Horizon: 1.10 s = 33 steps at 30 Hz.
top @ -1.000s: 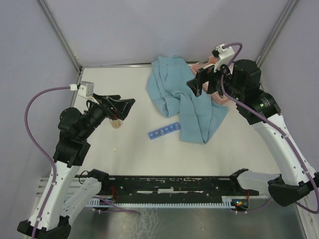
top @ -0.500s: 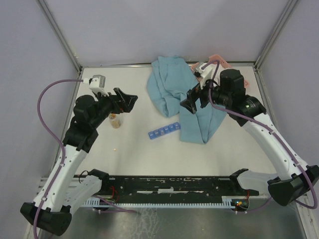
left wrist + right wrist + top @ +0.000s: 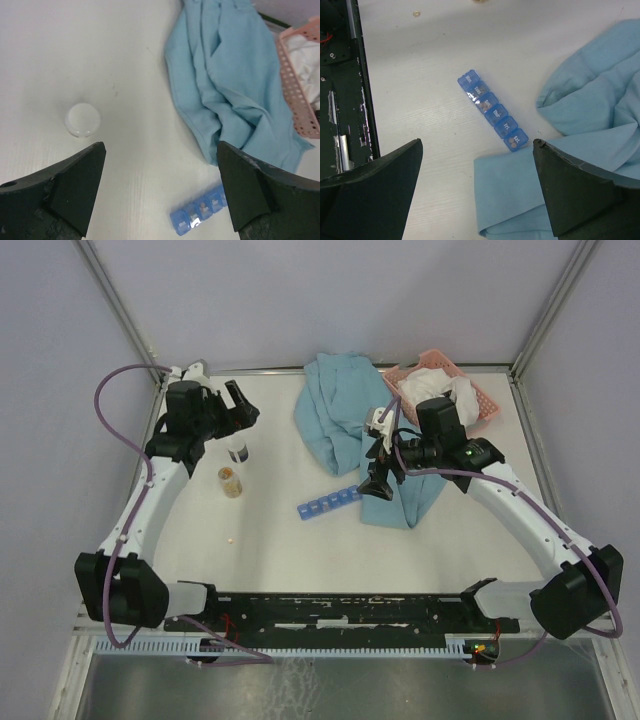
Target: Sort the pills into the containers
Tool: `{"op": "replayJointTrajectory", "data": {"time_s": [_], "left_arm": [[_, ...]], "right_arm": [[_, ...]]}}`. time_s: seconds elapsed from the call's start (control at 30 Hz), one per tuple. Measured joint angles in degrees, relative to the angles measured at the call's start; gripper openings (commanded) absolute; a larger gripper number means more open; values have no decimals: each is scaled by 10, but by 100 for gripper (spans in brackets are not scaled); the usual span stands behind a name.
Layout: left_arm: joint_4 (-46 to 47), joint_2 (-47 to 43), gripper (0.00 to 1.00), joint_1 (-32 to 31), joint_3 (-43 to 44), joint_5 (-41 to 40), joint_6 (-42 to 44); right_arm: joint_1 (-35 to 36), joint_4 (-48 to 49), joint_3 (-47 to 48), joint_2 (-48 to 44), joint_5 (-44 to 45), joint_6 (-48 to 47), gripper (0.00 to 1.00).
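In the top view the pill box (image 3: 328, 503) is seen mid-frame on the tabletop (image 3: 300, 560), just beside a blue cloth (image 3: 345, 430). In the left wrist view the left end effector (image 3: 160, 200) is spread wide, with nothing held. In the right wrist view the right end effector (image 3: 477, 195) is spread wide too and is empty; pills (image 3: 482, 105) are seen inside the pill box.

Free table (image 3: 290, 550) L & front of organiser strip (image 3: 328, 502); cloth (image 3: 335, 410) just beside R end

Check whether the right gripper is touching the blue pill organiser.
Apart. The right wrist view shows bare table between the pill organiser and the left finger of the open right gripper.
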Motion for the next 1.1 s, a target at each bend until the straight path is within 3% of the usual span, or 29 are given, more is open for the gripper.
{"op": "replayJointTrajectory", "data": {"time_s": [0.2, 0.37, 0.73, 1.1], "left_arm": [[-77, 110, 95, 0, 108, -92, 49], [-117, 140, 93, 0, 113, -140, 95], [-143, 218, 89, 0, 116, -139, 160], [-145, 220, 85, 0, 118, -142, 191]], "right_arm": [[0, -22, 21, 33, 17, -7, 100], [0, -31, 22, 35, 26, -10, 100], [0, -37, 23, 36, 30, -19, 100], [0, -46, 23, 51, 28, -20, 100]]}}
